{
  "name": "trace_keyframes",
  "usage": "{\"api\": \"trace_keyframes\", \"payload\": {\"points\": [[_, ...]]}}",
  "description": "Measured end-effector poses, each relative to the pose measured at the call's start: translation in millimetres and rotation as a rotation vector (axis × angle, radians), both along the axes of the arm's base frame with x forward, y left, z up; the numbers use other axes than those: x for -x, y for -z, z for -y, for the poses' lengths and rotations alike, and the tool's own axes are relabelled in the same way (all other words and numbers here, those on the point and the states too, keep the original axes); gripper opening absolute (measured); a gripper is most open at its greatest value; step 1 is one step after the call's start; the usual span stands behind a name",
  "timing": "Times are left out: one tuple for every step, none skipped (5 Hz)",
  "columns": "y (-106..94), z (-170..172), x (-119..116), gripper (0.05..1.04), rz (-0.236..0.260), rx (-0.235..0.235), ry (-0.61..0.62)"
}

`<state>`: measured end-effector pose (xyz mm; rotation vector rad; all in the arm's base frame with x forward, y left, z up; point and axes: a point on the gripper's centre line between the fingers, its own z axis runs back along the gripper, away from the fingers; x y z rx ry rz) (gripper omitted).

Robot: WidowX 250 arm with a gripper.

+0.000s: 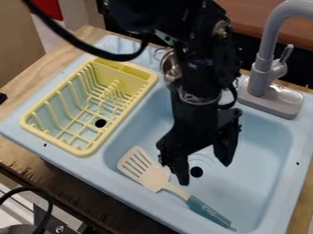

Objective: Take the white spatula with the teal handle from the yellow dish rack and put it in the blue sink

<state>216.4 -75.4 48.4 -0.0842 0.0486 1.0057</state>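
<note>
1. Nearest to me, at the lower left corner, a black cable (44, 199) curves above some dark hardware with a metal screw. Behind that runs the wooden counter (21, 157), its surface worn, with the pale blue sink (263, 183) set on it.
2. The slotted spatula (174, 189) lies in the sink's basin, along the near side. Its cream head points to the far left and its teal handle runs down toward the near right corner.
3. My gripper (205, 173) hangs over the basin, pointing down. Its two fingers are spread well apart with nothing between them. One fingertip is near the spatula's neck; I can't tell from here how high it sits above it.
4. A dark drain hole (196, 172) shows in the basin between the fingers.
5. Left of the gripper, a yellow dish rack (125, 116) sits on the sink's flat side, well apart from my fingers. A round black hole shows through its grid.
6. The arm comes down from the top edge and blocks my view of the basin's far middle. It also partly covers a shiny metal vessel (170, 68) beside the rack's far end.
7. A thick black arm cable (113, 56) loops across the view over the rack's far end.
8. At the far right, the grey faucet (261, 73) stands upright on its base, the obstacle on that side. Behind it is a reddish-brown surface (245, 18).
</note>
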Motion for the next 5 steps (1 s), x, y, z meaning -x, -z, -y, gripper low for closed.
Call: {"api": "trace_keyframes", "payload": {"points": [[-0.5,-1.1,-2.5,0.999,0.037,0.007,0.227],[-2.8,-11.5,-6.3,0.999,0.051,-0.004,0.415],[-4.0,-25.9,-12.6,0.999,0.056,-0.01,0.571],[-2.8,-43.7,-14.1,0.999,0.104,-0.007,0.681],[-13.9,-65.5,-26.9,0.999,0.117,-0.026,0.749]]}}
